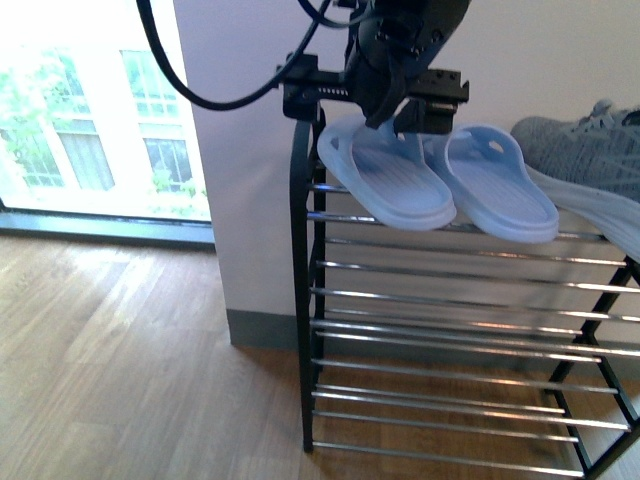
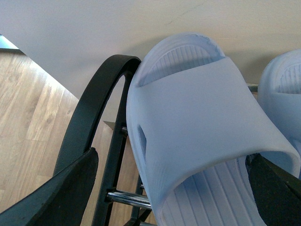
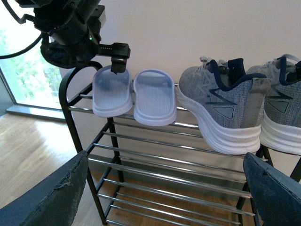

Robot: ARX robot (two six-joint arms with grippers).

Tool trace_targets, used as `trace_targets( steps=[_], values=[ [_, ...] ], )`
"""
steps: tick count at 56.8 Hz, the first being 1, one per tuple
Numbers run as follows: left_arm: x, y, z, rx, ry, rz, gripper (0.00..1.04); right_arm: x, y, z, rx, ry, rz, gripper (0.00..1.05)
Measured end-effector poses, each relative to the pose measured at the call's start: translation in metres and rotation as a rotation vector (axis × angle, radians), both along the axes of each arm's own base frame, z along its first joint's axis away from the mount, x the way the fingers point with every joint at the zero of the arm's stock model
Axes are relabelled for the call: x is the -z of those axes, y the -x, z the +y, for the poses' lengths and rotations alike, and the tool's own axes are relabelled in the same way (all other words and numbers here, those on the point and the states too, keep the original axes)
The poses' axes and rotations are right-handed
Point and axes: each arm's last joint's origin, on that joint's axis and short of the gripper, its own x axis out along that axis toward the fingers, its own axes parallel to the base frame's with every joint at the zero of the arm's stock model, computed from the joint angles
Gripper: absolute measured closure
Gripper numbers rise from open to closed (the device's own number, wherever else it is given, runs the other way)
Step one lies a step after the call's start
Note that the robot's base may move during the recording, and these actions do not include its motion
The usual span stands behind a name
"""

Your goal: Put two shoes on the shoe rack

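Grey shoes (image 3: 221, 103) are sitting on the shoe rack (image 1: 305, 300); left claw (image 2: 169, 188) is hanging wide open around a blue slipper (image 2: 197, 122), holding nothing, and should pull away next. Right claw (image 3: 164, 188) is gaping wide, empty.

No readable text, brand name, number or sign appears in any view. The nearest thing to a mark is a dark zigzag line on the side of each of the two grey sneakers (image 3: 225, 110) on the top tier of the shoe rack (image 3: 155, 165); it is a shape, not lettering. The pale blue slides (image 1: 440, 175) beside them carry only moulded ridges on their footbeds, with no wording visible. The rack's black frame and chrome bars show no label.
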Motion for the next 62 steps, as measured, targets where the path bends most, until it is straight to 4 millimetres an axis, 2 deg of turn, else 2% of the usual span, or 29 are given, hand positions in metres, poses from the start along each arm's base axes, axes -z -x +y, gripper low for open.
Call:
trace_targets(
  steps=[11, 18, 27, 38, 46, 51, 58, 62],
  values=[
    [-0.001, 0.007, 0.001, 0.022, 0.016, 0.009, 0.1, 0.0, 0.0, 0.0, 0.0, 0.0, 0.0, 0.09],
    [-0.021, 0.027, -0.011, 0.035, 0.014, -0.026, 0.09, 0.0, 0.0, 0.0, 0.0, 0.0, 0.0, 0.09],
    [-0.038, 0.033, -0.006, 0.015, 0.025, -0.072, 0.09, 0.0, 0.0, 0.0, 0.0, 0.0, 0.0, 0.09],
    [-0.034, 0.04, -0.001, 0.005, 0.029, -0.081, 0.09, 0.0, 0.0, 0.0, 0.0, 0.0, 0.0, 0.09],
    [-0.035, 0.049, 0.009, -0.007, 0.052, -0.118, 0.09, 0.0, 0.0, 0.0, 0.0, 0.0, 0.0, 0.09],
    [-0.046, 0.059, 0.021, -0.022, 0.077, -0.168, 0.09, 0.0, 0.0, 0.0, 0.0, 0.0, 0.0, 0.09],
    [-0.069, 0.087, 0.053, -0.056, 0.128, -0.272, 0.09, 0.0, 0.0, 0.0, 0.0, 0.0, 0.0, 0.09],
    [-0.072, 0.101, 0.064, -0.066, 0.133, -0.301, 0.09, 0.0, 0.0, 0.0, 0.0, 0.0, 0.0, 0.09]
  ],
)
